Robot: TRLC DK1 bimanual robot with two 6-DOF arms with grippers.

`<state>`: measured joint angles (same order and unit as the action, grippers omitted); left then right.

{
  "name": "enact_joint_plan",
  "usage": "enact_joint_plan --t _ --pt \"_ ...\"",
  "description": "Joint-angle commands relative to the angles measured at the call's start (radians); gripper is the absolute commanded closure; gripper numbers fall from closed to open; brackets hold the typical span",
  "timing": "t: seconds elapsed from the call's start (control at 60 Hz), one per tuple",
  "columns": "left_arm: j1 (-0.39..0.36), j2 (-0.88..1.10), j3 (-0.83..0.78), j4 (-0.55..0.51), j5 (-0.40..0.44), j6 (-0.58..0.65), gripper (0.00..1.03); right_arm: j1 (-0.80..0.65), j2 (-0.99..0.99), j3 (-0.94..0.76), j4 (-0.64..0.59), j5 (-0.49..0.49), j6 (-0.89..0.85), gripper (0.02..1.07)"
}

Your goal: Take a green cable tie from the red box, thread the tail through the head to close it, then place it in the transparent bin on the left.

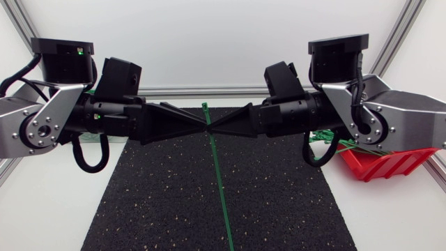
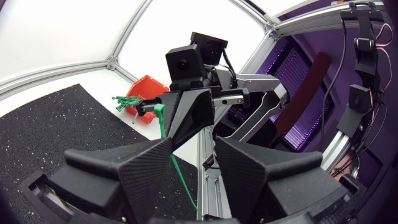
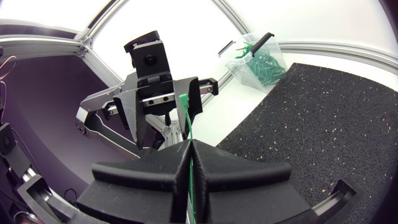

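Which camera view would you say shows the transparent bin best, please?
The right wrist view: the transparent bin stands in full sight on the table beside the black mat, with green ties inside. The head view shows only a little of it behind the left arm, and the left wrist view does not show it at all.

Our left arm and right arm match: flat-sided silver-grey links with bevelled edges, and black joints between them. On each we note a round joint cap ringed with small dark screws. A boxy black housing sits on top of each arm, and the left one carries a small green light. A thick black cable loops under each wrist. Our left gripper and right gripper are matte black, each with two broad wedge fingers tapering to a thin edge, the surface faintly grainy up close.
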<state>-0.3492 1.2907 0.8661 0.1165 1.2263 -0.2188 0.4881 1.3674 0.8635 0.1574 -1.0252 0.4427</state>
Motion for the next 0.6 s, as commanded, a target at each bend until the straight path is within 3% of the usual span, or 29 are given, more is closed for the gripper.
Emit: enact_joint_plan --t 0.0,0.35,0.583 --pt "-0.007 0.019 0.022 0.02 0.007 -0.03 0.7 0.001 -0.005 -0.023 0.011 -0.007 0.027 1.01" --pt "0.01 0.038 0.016 0.057 -0.045 -0.033 0.72 0.009 -0.033 -0.037 0.011 -0.009 0.028 1.01" --pt "0.029 0.035 0.01 0.077 -0.07 -0.033 0.62 0.007 -0.048 -0.044 0.018 -0.007 0.028 1.01"
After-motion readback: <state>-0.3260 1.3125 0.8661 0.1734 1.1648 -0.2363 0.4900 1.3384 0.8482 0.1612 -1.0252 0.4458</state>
